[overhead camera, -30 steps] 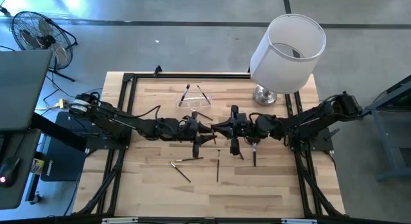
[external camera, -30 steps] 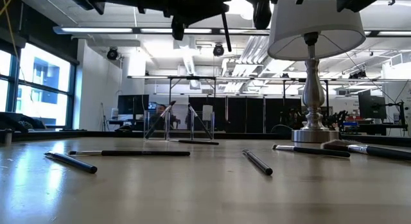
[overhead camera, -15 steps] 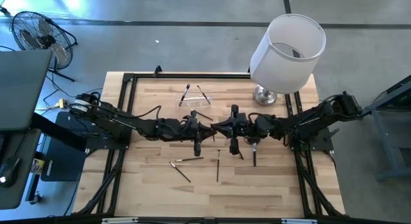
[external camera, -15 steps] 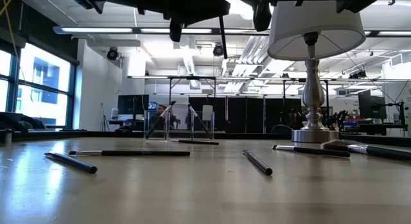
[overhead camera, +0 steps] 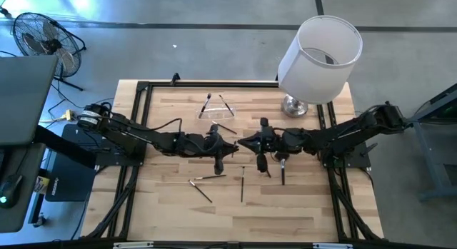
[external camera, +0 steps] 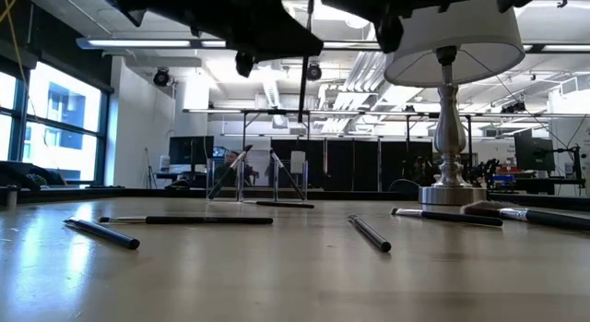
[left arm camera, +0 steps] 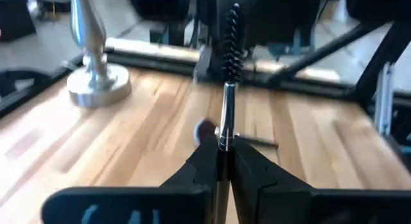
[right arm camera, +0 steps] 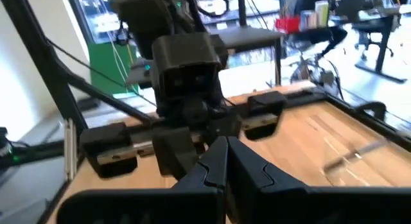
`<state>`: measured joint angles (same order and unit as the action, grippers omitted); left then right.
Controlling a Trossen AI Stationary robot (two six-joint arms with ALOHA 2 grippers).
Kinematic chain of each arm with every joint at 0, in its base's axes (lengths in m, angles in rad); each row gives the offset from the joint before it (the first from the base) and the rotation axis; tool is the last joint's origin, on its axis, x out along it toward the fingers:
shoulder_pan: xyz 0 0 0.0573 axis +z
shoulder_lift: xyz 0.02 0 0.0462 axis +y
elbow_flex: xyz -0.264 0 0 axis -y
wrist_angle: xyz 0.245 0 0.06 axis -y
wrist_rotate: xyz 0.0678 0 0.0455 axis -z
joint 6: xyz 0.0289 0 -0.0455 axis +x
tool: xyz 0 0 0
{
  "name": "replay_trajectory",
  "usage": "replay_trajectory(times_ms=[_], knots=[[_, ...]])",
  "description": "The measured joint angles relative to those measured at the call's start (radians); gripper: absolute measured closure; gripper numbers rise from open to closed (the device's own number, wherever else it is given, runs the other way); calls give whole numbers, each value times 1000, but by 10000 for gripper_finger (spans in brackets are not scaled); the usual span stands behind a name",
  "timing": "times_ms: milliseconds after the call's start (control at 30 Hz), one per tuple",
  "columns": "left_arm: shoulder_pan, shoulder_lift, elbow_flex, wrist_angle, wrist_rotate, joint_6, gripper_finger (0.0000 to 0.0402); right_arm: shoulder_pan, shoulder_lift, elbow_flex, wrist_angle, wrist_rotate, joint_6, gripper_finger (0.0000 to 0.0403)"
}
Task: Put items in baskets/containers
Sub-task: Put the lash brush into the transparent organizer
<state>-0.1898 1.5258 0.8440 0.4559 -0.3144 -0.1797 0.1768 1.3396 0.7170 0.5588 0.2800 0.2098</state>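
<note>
One spoolie brush [left arm camera: 230,63] has just changed hands: your left gripper [left arm camera: 220,161], spread a second ago, now pinches its silver ferrule in mid-air above mid-table, so it can go to the clear holder [overhead camera: 216,108] behind. Your right gripper [right arm camera: 218,161], pressed together and empty, has backed off slightly.

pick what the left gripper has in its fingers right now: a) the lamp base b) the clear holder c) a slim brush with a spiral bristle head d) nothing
c: in the left wrist view the left gripper is pinched shut on a thin spiral-headed brush with a silver ferrule, held above the table.
</note>
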Motion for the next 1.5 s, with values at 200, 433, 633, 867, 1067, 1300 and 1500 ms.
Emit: replay_trajectory(times_ms=[200,433,633,867,1067,1300,1500], knots=[[0,0,0,-17,-20,-114,386,0,-139,0,-338,-23,84,402],[2,-39,0,-19,-164,-128,385,1,-229,0,-747,-72,239,402],[57,-127,0,-81,-269,-58,384,1,-212,0,-892,-74,287,402],[233,-213,-26,-235,-167,-55,384,1,-196,0,-890,-18,282,402],[450,-214,-111,-119,55,-23,384,-2,-195,-41,-823,42,285,402],[680,-156,-143,40,311,22,384,-35,-194,-168,-586,55,444,402],[800,-141,-140,61,495,44,384,-103,-195,-256,-379,113,530,402]])
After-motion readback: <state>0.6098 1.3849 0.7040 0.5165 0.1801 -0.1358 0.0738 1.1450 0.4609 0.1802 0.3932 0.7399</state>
